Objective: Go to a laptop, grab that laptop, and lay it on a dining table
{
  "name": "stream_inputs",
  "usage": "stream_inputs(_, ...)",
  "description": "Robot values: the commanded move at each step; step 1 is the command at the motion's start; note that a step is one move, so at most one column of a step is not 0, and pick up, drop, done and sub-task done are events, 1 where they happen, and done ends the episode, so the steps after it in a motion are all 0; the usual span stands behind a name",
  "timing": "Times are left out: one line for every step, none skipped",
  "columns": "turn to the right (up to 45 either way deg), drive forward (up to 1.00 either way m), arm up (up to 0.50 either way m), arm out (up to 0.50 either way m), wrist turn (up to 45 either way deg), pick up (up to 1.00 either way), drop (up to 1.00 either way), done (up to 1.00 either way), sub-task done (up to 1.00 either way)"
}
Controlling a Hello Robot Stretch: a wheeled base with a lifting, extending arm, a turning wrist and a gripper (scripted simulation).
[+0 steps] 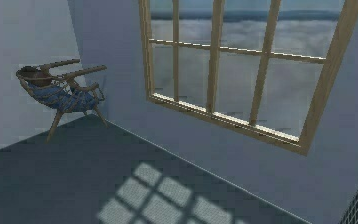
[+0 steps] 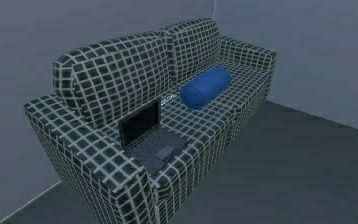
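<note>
Wood framed the window (image 1: pixel 242 70) that took up most of the wall in the forward view, with cloud and sky beyond the panes. Sun through it threw a paned patch (image 1: pixel 167 200) on the dark floor (image 1: pixel 57 175). A chair (image 1: pixel 62 88) with a wooden frame and bluish padding stood in the corner at the view's left, angled out into the room as a seat by a window usually is.

On the arm side view, a checked sofa (image 2: pixel 87 80) ran from lower left to upper right. The laptop (image 2: pixel 149 135) lay on the seat at the sofa's near end, just beside the armrest, with its lid raised. It looked set down as a sitter would leave it: base flat on the cushion, lid toward the backrest, dark screen facing out over the seat's front edge, toward the view's lower right. Its long axis, the hinge line, appeared to run along the sofa's length. A blue bolster (image 2: pixel 207 88) lay farther along the seat, apart from the laptop, also lengthwise.

With the sofa on the reaching side, the robot seemed placed for the grab, which was not yet made, since the laptop rested on the cushion. Whether the pincer stood apart or together could not be told.
</note>
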Motion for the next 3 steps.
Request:
stream_inputs(0.0, 0.00, 0.00, 0.46, 0.0, 0.00, 0.00, 0.00, 0.00)
stream_inputs(0.0, 0.00, 0.00, 0.00, 45.0, 0.00, 0.00, 0.00, 0.00)
stream_inputs(0.0, 0.00, 0.00, 0.00, 45.0, 0.00, 0.00, 0.00, 0.00)
